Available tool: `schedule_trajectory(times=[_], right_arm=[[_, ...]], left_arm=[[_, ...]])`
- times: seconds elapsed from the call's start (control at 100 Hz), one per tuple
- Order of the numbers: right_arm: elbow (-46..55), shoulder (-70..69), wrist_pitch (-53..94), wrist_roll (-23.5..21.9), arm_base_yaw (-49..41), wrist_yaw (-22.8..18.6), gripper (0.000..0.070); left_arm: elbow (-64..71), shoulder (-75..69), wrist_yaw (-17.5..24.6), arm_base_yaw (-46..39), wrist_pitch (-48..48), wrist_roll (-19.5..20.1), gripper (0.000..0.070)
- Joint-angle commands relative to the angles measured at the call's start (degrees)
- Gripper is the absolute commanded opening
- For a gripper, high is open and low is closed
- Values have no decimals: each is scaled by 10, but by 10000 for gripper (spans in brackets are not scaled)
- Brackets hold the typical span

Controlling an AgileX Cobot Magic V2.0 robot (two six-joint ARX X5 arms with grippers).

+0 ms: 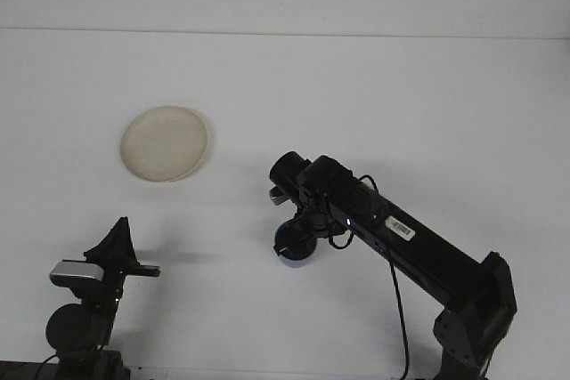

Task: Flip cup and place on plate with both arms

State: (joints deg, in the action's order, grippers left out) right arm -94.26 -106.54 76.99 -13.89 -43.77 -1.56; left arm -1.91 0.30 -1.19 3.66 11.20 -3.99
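Plate (165,143) bare, cup (294,246) under right hand (298,230)

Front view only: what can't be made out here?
- Right gripper: its wrist housing covers the fingers, so open or shut is unclear.
- Cup: mostly under the gripper; upright or inverted, gripped or not, unclear.
- Left gripper: seen dark and edge-on, finger gap unreadable.
- Plate: fully visible, holds nothing.
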Motion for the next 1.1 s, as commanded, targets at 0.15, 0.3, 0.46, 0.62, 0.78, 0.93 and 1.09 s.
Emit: schedule_trajectory(times=[0.15, 0.3, 0.46, 0.62, 0.78, 0.93, 1.09], right_arm=[[-34, 9, 14, 18, 10, 0, 450], [-35, 53, 15, 40, 31, -1, 450], [-35, 121, 15, 68, 85, 0, 451], [-34, 185, 15, 116, 163, 0, 450], [-21, 254, 7, 146, 249, 0, 450], [25, 338, -42, 153, 325, 0, 450], [119, 441, -111, 158, 382, 0, 450]], left_arm=[[11, -1, 1, 1, 9, 0, 12], [11, -1, 1, 1, 9, 0, 12], [11, -1, 1, 1, 9, 0, 12], [11, -1, 1, 1, 9, 0, 12], [11, -1, 1, 1, 9, 0, 12], [11, -1, 1, 1, 9, 0, 12], [11, -1, 1, 1, 9, 0, 12]])
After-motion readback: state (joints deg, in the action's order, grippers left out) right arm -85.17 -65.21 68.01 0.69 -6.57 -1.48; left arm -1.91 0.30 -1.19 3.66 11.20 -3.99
